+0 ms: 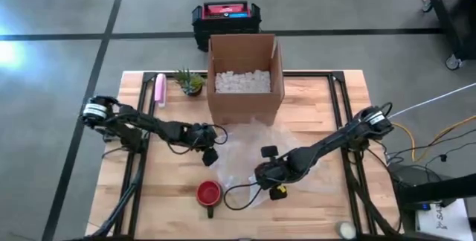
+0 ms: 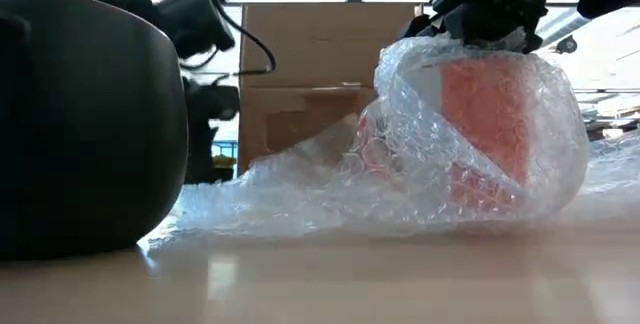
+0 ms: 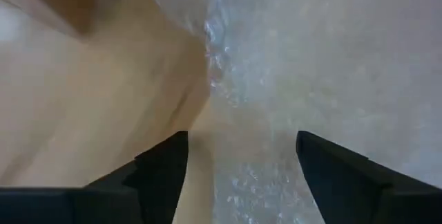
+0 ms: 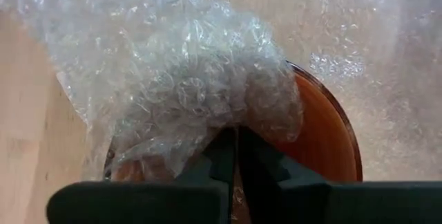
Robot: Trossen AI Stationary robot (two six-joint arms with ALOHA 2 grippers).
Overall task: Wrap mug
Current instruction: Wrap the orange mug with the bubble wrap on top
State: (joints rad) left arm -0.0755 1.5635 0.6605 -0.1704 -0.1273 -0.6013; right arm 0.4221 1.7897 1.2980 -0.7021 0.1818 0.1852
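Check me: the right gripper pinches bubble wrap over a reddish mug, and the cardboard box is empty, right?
Not quite: the cardboard box is not empty. The high view shows white packing peanuts in it. The right gripper does pinch bubble wrap over the reddish mug.

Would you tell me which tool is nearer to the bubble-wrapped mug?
Right. The right tool is directly above the bubble-wrapped mug, pinching the bubble wrap over its rim; the left tool hovers open, apart from it, over the wrap's edge.
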